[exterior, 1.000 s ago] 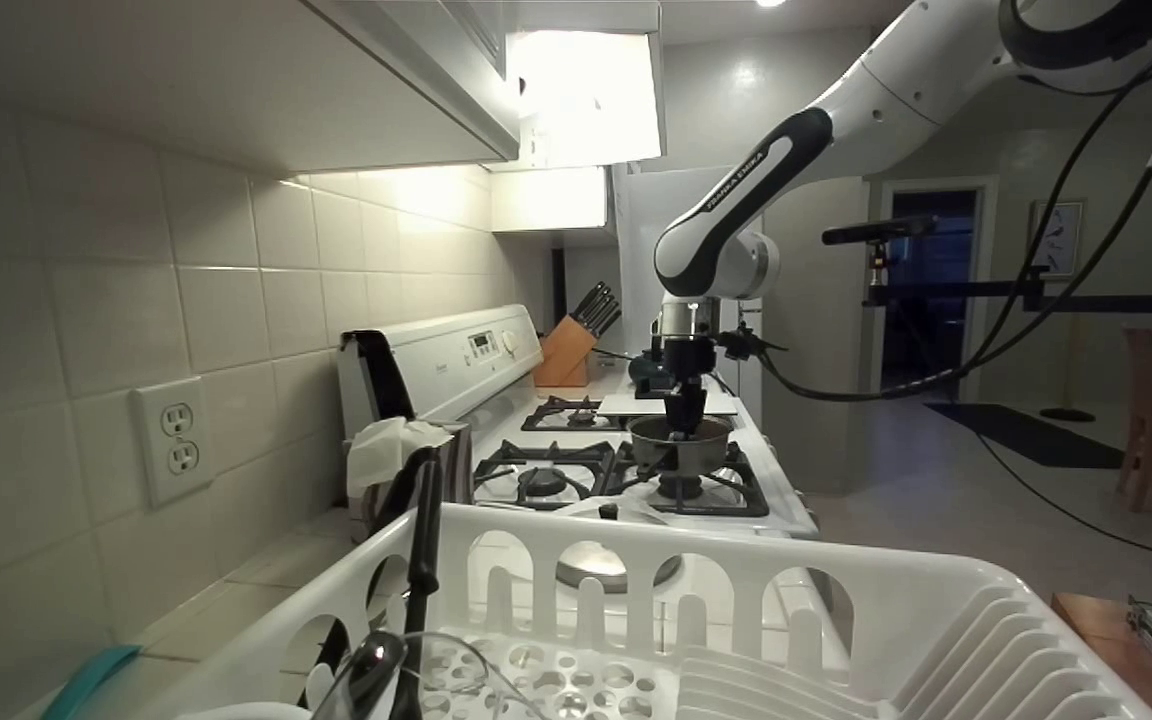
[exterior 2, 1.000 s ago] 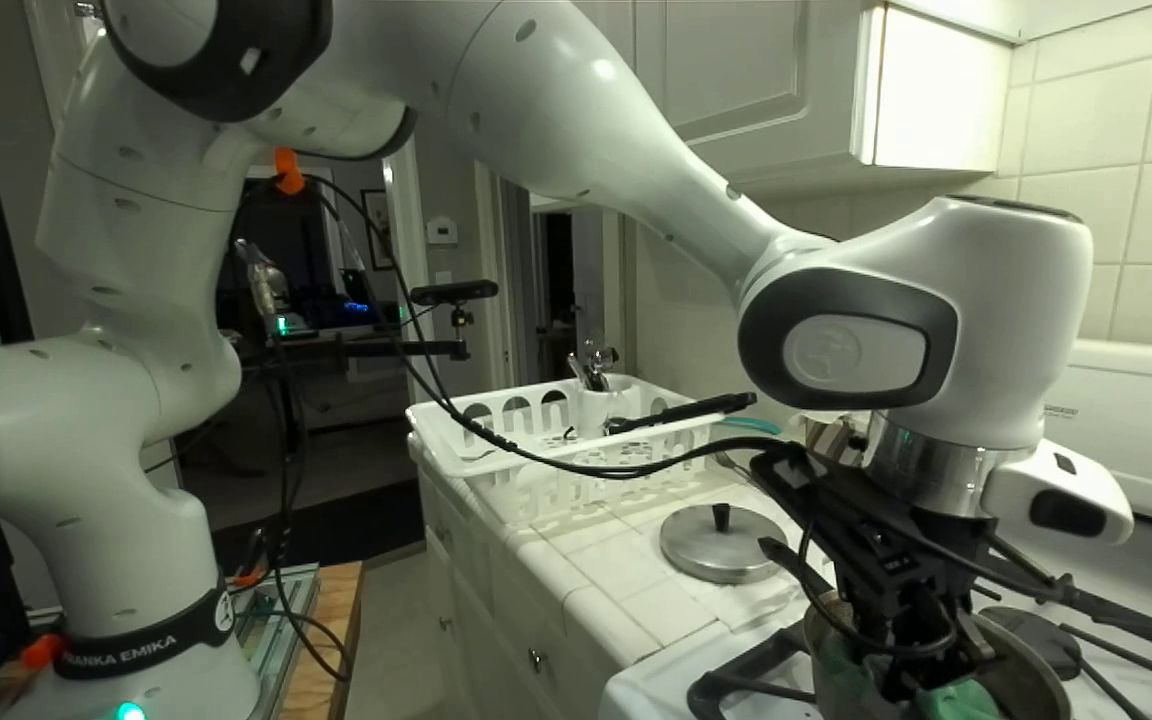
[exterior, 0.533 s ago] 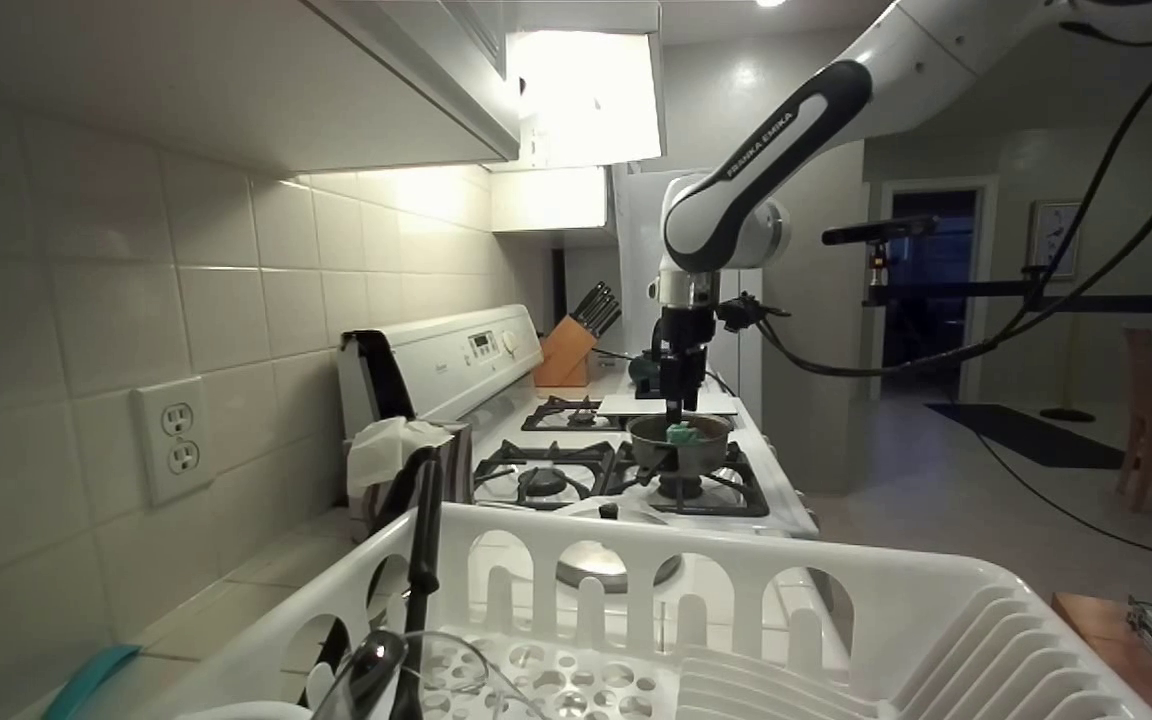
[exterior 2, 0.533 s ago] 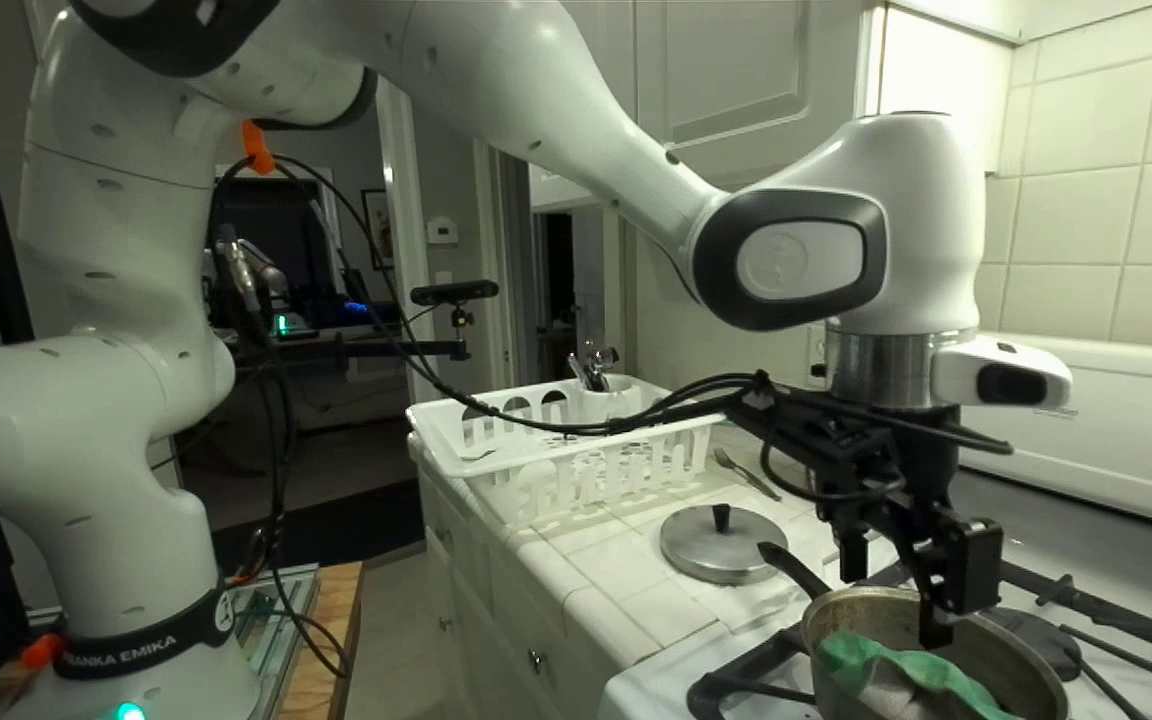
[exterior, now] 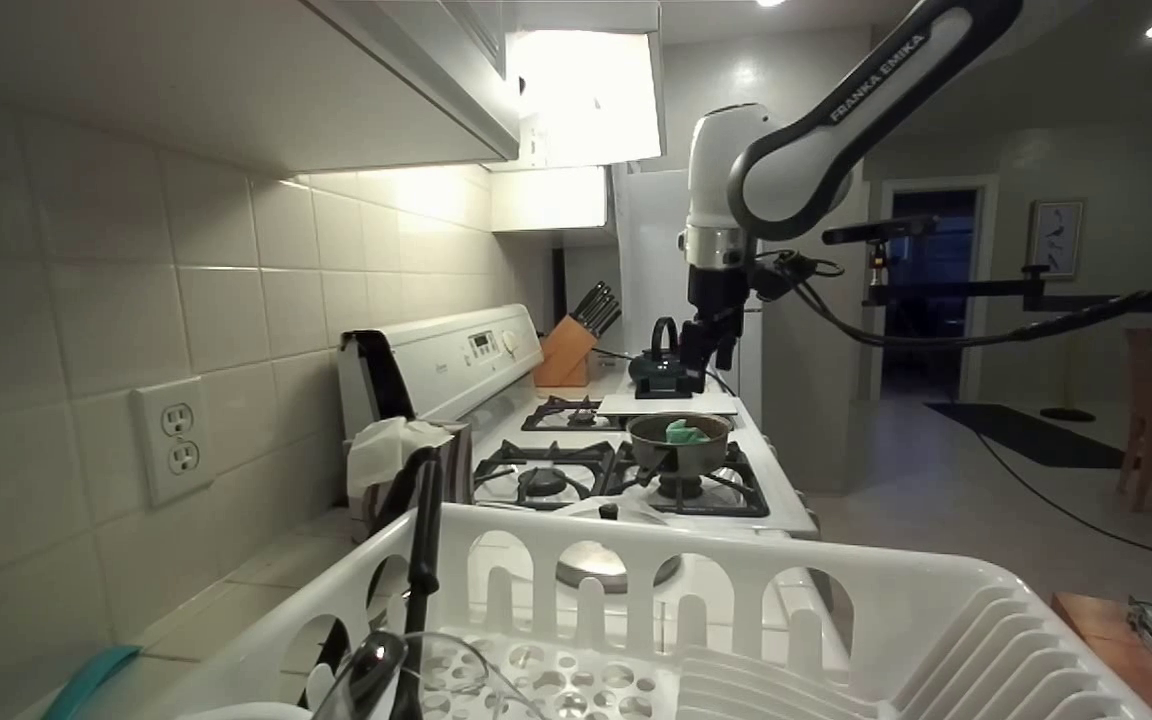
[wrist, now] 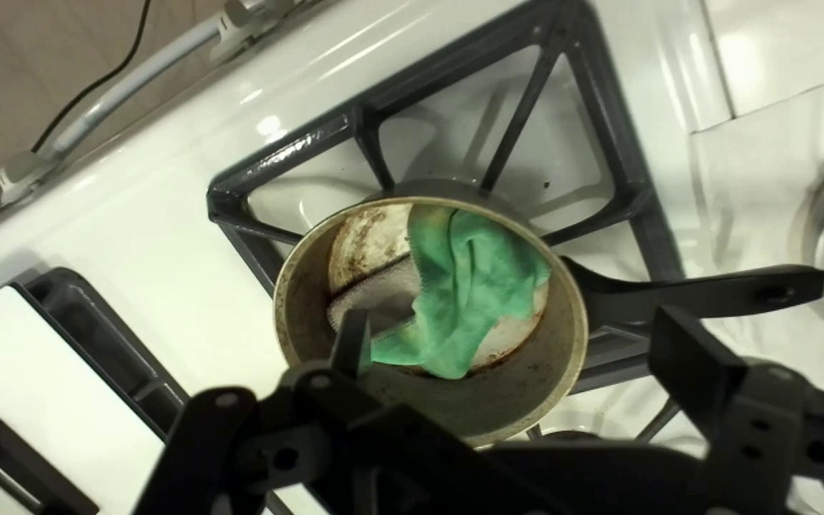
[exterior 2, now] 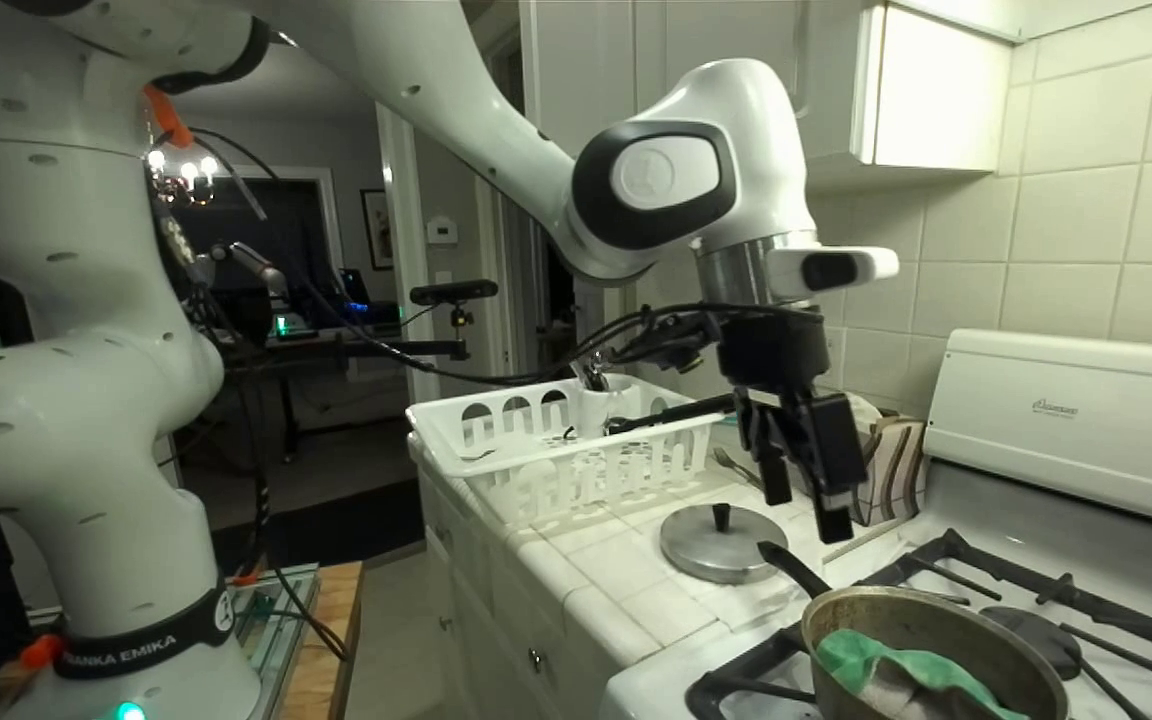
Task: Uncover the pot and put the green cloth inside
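Well, nearest me stands the uncovered pot (exterior 2: pixel 936 620) on the stove (exterior 2: pixel 658 685), the green cloth (wrist: pixel 458 297) crumpled inside it. Higher up, clear of the pot, hangs the gripper (exterior 2: pixel 806 507), its fingers (exterior 2: pixel 834 524) spread apart. Farther off, the metal lid (exterior 2: pixel 721 548) lies on the tiled counter (exterior 2: pixel 616 592), with the white dish rack (exterior 2: pixel 576 454) behind it.

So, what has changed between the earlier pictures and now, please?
In an exterior view, the black two-finger gripper has risen out of the round grey metal pot and shifted to the picture's left. Its jaws stand open; it has apparently let go of the crumpled green cloth, which lies inside the pot. The pot and the round silver lid stayed in place.
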